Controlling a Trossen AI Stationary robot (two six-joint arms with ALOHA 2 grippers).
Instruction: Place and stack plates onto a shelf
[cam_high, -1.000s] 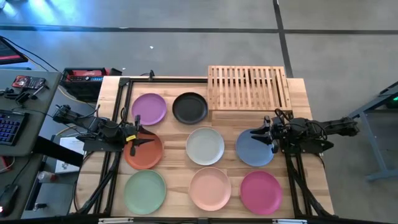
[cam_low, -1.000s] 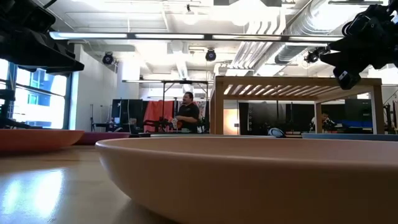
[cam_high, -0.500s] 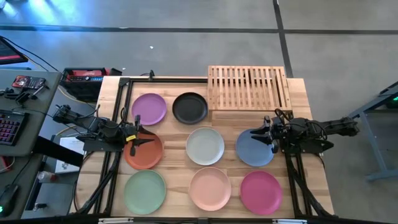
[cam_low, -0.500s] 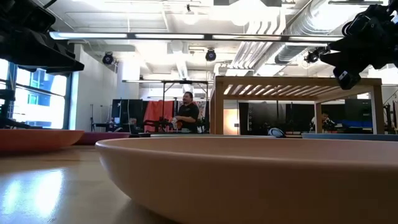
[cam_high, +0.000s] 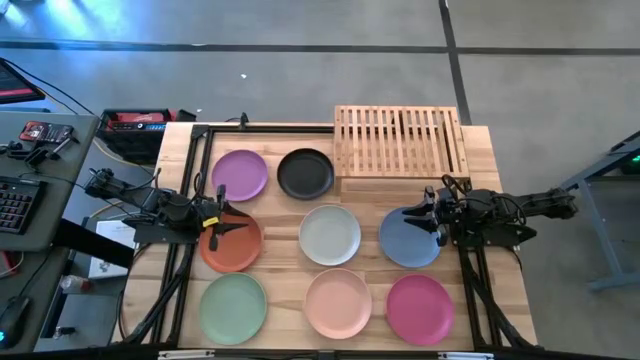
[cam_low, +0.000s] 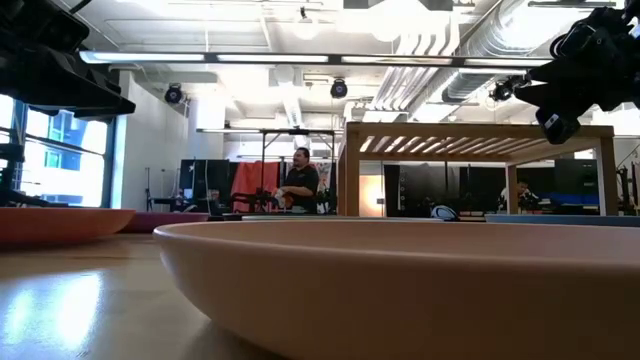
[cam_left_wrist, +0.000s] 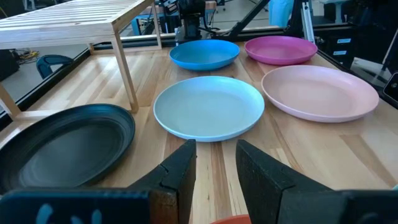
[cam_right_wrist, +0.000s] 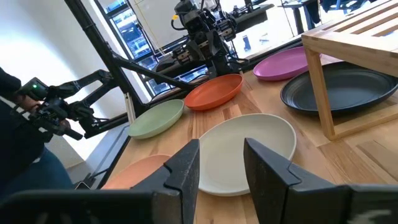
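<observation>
1. Eight plates are laid out on the wooden table (cam_high: 480, 300), none of them on the shelf (cam_high: 400, 140).
2. The shelf, a low slatted wooden rack, is set at the far right part of the table, and nothing is seen on its top.
3. In the far row, the purple plate (cam_high: 240, 174) lies to the left and the black plate (cam_high: 305, 173) beside it, just left of the shelf.
4. In the middle row are found the rust-orange plate (cam_high: 235, 248), the off-white plate (cam_high: 330, 234) and the blue plate (cam_high: 405, 242).
5. In the near row are found the mint green plate (cam_high: 233, 306), the peach-pink plate (cam_high: 338, 302) and the magenta plate (cam_high: 419, 309).
6. The left gripper (cam_high: 222, 222) is held over the far edge of the rust-orange plate; its fingers (cam_left_wrist: 180, 171) are seen apart with a clear gap, and nothing is held between them.
7. The right gripper (cam_high: 420, 215) is held over the right part of the blue plate; its fingers (cam_right_wrist: 186, 165) are likewise parted, with nothing gripped.
8. In the low view the peach-pink plate fills the foreground, the shelf is seen beyond it, and a person (cam_low: 300, 180) is seen standing in the room behind the table.
9. To the left of the table a side desk with a keyboard (cam_high: 15, 205) is seen.
</observation>
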